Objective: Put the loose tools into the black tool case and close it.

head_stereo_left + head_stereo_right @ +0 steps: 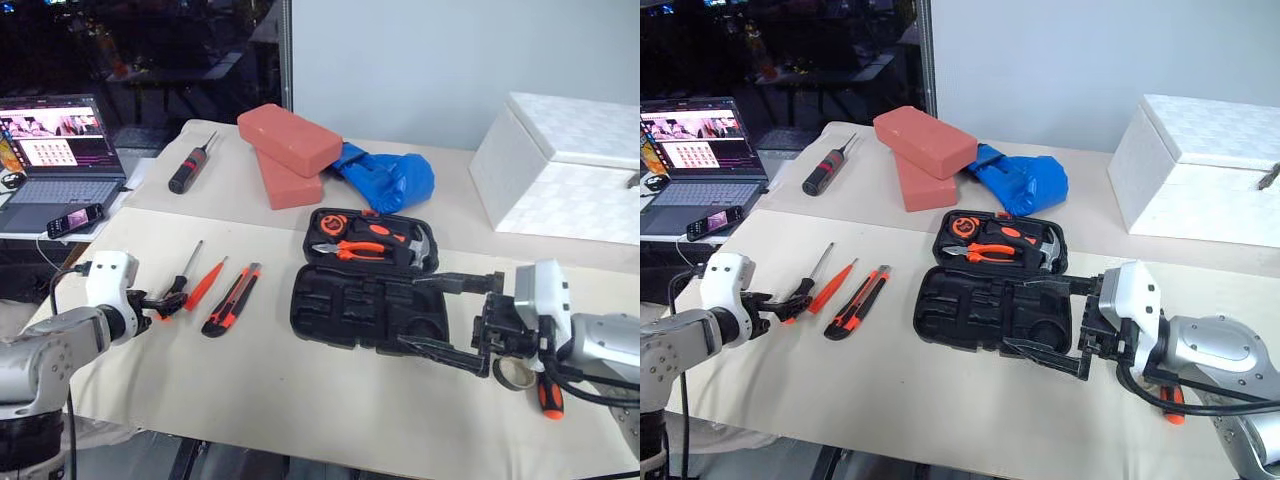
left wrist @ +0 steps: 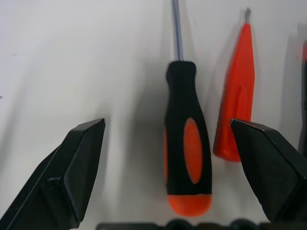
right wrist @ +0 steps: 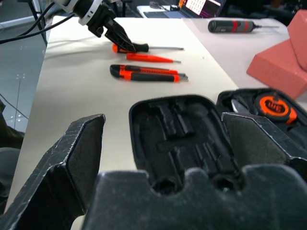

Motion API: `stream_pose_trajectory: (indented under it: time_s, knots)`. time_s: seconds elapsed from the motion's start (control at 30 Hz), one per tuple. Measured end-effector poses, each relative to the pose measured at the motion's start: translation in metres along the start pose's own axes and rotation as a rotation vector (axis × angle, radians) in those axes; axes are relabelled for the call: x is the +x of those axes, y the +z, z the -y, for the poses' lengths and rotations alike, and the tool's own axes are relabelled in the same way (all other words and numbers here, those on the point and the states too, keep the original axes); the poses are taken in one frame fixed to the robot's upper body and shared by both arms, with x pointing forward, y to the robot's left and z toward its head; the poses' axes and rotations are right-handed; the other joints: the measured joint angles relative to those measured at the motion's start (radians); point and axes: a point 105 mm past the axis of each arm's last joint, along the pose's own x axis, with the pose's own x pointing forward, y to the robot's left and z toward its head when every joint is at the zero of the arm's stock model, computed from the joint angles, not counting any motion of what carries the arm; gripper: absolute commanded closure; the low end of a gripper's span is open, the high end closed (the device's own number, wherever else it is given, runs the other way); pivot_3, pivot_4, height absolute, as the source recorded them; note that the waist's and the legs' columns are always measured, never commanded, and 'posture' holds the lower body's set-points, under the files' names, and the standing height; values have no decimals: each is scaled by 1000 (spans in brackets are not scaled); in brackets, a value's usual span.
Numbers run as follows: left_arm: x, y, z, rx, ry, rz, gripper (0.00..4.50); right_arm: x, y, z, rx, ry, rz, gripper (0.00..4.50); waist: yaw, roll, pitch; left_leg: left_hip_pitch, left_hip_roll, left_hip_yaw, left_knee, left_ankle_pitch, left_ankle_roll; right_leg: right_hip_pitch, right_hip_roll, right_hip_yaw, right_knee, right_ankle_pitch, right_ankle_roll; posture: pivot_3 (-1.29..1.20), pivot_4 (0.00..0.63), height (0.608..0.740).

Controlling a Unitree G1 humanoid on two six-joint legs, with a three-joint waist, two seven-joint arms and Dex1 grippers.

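The black tool case [image 1: 365,300] lay open mid-table, so you had recesses free. Your left gripper [image 1: 170,298] was spread wide around the black-handled screwdriver [image 2: 187,148], empty; the right gripper [image 1: 445,315], also wide, hovered at the case.

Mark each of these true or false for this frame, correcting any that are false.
1. The tool case lies open. True.
2. The left gripper is shut on the utility knife. False: its fingers are open around the black-handled screwdriver's handle, and the knife lies untouched beside it.
3. Pliers already sit in the case. True.
4. The red bricks lie inside the white box. False: they are stacked on the table beside a blue cloth.
5. The right gripper holds the tape roll. False: it is open at the case's edge, holding nothing.
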Motion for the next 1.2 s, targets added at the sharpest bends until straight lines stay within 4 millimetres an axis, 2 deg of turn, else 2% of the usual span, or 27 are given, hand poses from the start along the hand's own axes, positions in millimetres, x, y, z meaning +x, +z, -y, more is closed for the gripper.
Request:
stream_pose_trajectory:
  time_s: [0.27, 0.47, 0.5, 0.53, 0.63, 0.67, 0.7, 0.73, 0.77, 0.83, 0.87, 0.93, 1.07, 1.2]
  knots:
    - [1, -3, 1, -19, -1, -12, 3626, -2, -7, -2, 20, -23, -20, 0, -1, 0, 0, 0, 3, 1, 0, 0, 0, 0, 1, 0, 1, 1, -2, 0, 150, 740]
    - [-6, 10, 1, -46, -59, 60, 3639, -4, -8, -1, 19, -45, -14, 0, -1, 0, 0, 0, 3, 1, 0, 0, 0, 0, 3, 1, 0, 1, -2, 0, 150, 740]
    - [-11, 28, 16, -35, -193, 129, 3639, -6, -11, -2, 37, -68, -15, 0, 3, -3, 0, -1, 5, 1, 1, 1, -1, -1, 5, 0, 1, 1, -3, 0, 150, 740]
    - [-15, 38, 21, -22, -233, 157, 3639, -6, -11, -1, 39, -73, -11, 0, 5, -4, 0, -1, 7, 1, 1, 1, -1, -1, 6, -1, 0, 2, -3, 0, 150, 740]
    - [-40, 78, 60, 268, -471, 226, 3639, -17, -12, -3, 45, -128, -25, 0, 16, -5, 1, -4, 10, 2, 3, 1, -2, -1, 10, 0, -2, 2, -6, 0, 150, 740]
    - [-48, 92, 84, 379, -585, 260, 3639, -23, -11, -2, 38, -156, -33, 0, 21, -3, -1, -1, 12, 6, 2, 1, -2, 0, 8, 3, -2, 2, -6, 0, 150, 740]
    - [-49, 97, 111, 489, -708, 252, 3639, -29, -14, -3, 47, -180, -51, 0, 29, 0, -2, -1, 11, 9, 2, 1, -2, 2, 8, 3, -2, 1, -5, 0, 150, 740]
    - [-49, 96, 125, 552, -775, 242, 3639, -31, -15, -3, 51, -185, -58, 0, 31, 1, -3, -1, 11, 13, 3, 1, -2, 2, 8, 4, -2, 1, -5, 0, 150, 740]
    - [-41, 90, 151, 677, -882, 206, 3639, -39, -15, -5, 59, -213, -69, 0, 36, 2, -3, 0, 13, 17, 3, 1, -2, 1, 8, 6, -2, 1, -5, 0, 150, 740]
    - [-27, 79, 173, 789, -960, 152, 3639, -48, -15, -4, 71, -245, -80, 0, 33, 2, -3, 0, 15, 20, 3, 1, -2, 1, 11, 8, -1, 2, -5, 0, 150, 740]
    - [-13, 72, 186, 848, -1001, 117, 3639, -57, -15, -3, 75, -278, -96, 0, 31, 2, -3, -1, 15, 20, 3, 2, -1, 1, 12, 10, -1, 2, -5, 0, 150, 740]
    - [4, 65, 194, 917, -1018, 74, 3639, -66, -14, -2, 81, -311, -114, 0, 16, 0, -2, 0, 17, 21, 3, 2, -1, -1, 15, 14, 0, 4, -6, 0, 150, 740]
    - [45, 78, 212, 1117, -973, 43, 3639, -96, -17, -7, 103, -388, -197, 0, 13, 0, -2, -1, 15, 21, 3, 2, 0, -1, 16, 16, 0, 3, -4, 0, 150, 740]
    - [65, 74, 214, 1168, -955, 11, 3639, -104, -14, -8, 90, -416, -218, 0, -5, 0, -2, -1, 15, 24, 3, 2, 1, -1, 16, 21, -1, 4, -2, 0, 150, 740]
